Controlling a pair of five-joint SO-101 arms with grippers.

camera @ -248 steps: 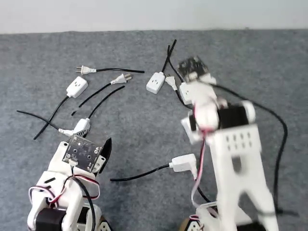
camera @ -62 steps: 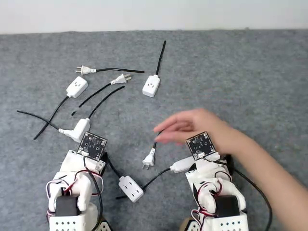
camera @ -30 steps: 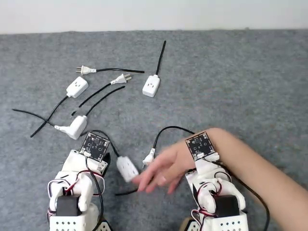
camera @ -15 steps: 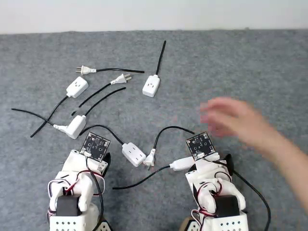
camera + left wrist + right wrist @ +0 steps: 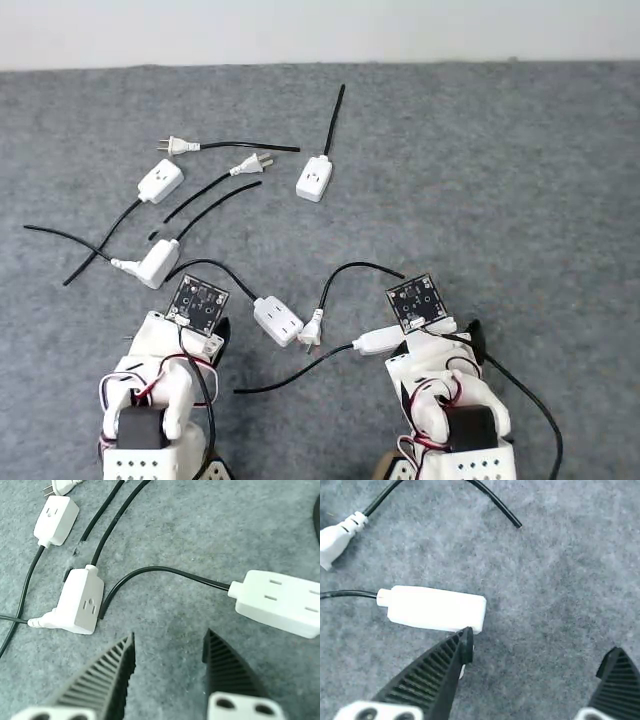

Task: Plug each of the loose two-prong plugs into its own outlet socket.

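Two loose two-prong plugs [image 5: 178, 146] [image 5: 254, 163] lie at the far left on the grey carpet. A third plug [image 5: 311, 328] rests between the arms, beside a white outlet socket [image 5: 277, 320]. More sockets lie at the left [image 5: 159, 181], at the centre back [image 5: 314, 178] and near the left arm [image 5: 158, 262]. My left gripper [image 5: 170, 636] is open above the carpet, between the angled socket [image 5: 82, 600] and the wide socket [image 5: 280, 601]. My right gripper [image 5: 541, 642] is open, one finger just over a white plug block [image 5: 435, 608].
Black cords trail across the carpet, one looping [image 5: 350, 268] ahead of the right arm [image 5: 450, 400] and one running behind it [image 5: 530, 400]. The left arm [image 5: 160, 390] sits folded at the near edge. Bare carpet spreads to the right.
A person's hand that shifted the socket and plug between the arms has pulled away out of sight. Both arms have folded back since the earliest frame and now keep still.
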